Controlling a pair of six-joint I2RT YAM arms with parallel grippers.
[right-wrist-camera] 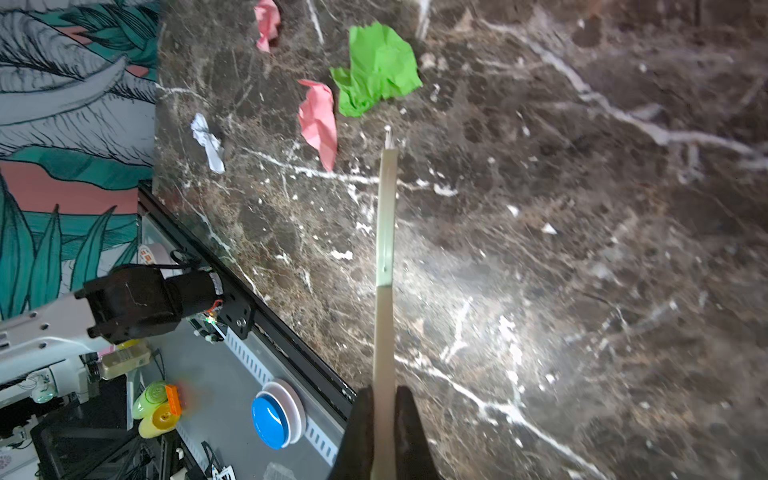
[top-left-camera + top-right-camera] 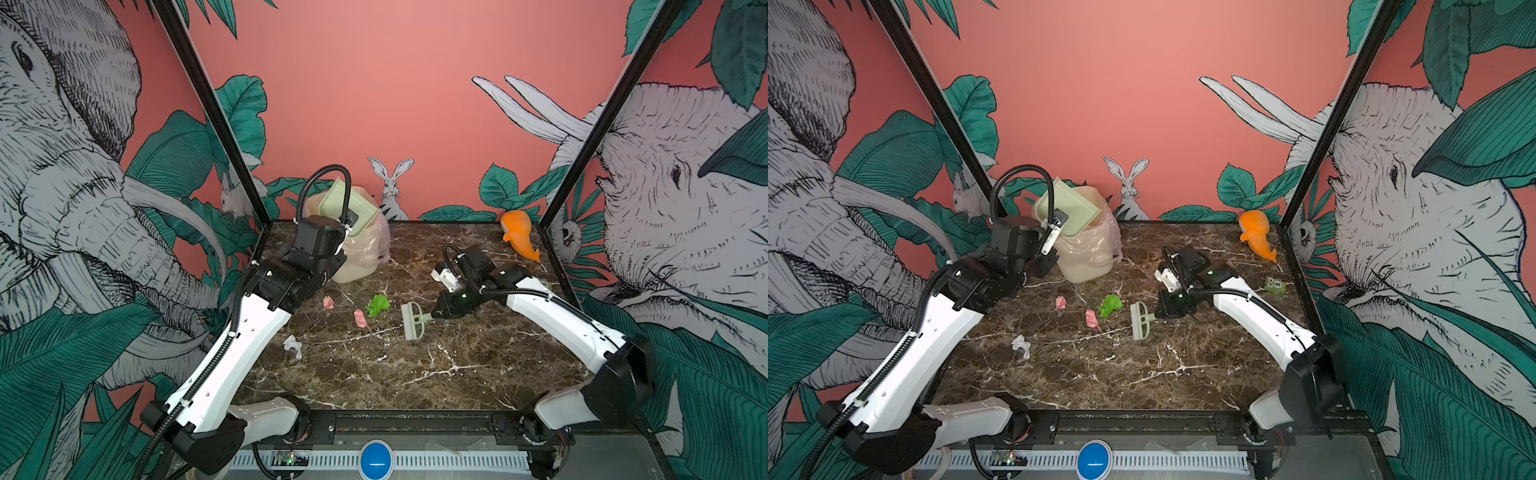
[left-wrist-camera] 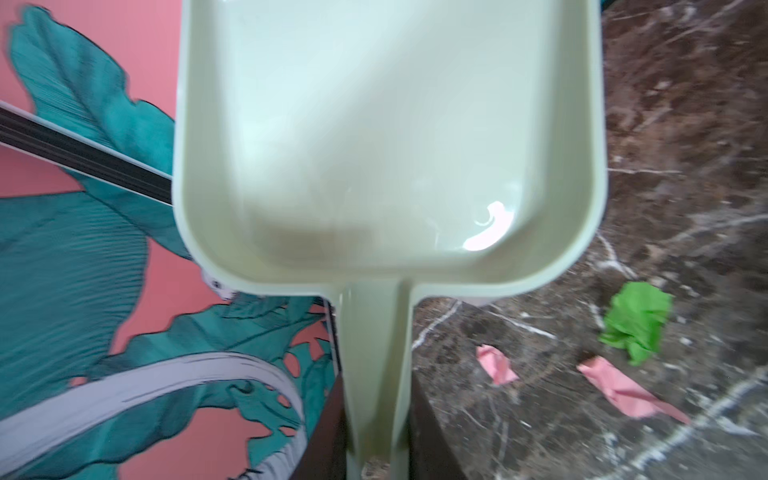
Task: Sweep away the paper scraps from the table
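Four paper scraps (image 2: 378,305) lie on my worktop (image 2: 457,374) before the bin (image 2: 361,257); left fingers (image 3: 422,453) hold the empty dustpan (image 2: 357,208) over it, right fingers (image 1: 361,432) clamp the brush (image 2: 412,322).

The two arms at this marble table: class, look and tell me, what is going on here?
A sweep-up is under way. The left gripper holds a pale green dustpan by its handle, tipped over the bag-lined bin at the back; the pan looks empty. The right gripper grips a small brush, its head low beside the green scrap. That scrap, two pink scraps and a white scrap lie on the table.
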